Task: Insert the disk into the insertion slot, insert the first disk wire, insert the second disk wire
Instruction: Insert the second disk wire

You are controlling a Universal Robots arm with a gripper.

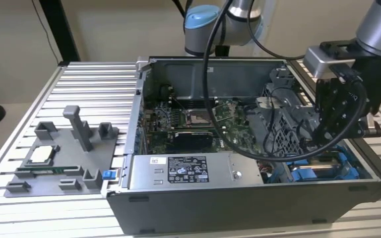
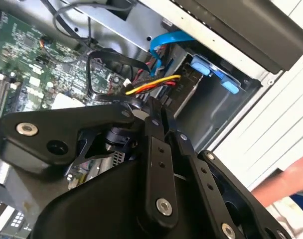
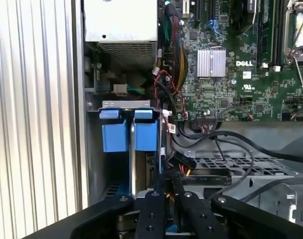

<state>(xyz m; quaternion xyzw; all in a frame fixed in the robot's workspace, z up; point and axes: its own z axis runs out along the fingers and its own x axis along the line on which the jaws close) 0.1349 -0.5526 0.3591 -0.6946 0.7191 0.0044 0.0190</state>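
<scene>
So the disk (image 3: 141, 134) was already seated in the insertion slot (image 3: 94, 149), and the gripper (image 3: 169, 191), fingers together, was right at its connector end on what looked like a wire plug (image 3: 184, 167), hard to tell.

The arm (image 1: 233, 15) consists of silver-grey tubular segments with a light-blue joint cap (image 1: 200, 20). A silver block (image 1: 323, 59) sits at the wrist, above a black housing. Black cables (image 1: 210, 74) run along the arm and loop beside the housing. The gripper (image 3: 169, 196) has matte black linkage bars fastened with silver round-head screws (image 2: 164, 206) and pivot pins.
</scene>
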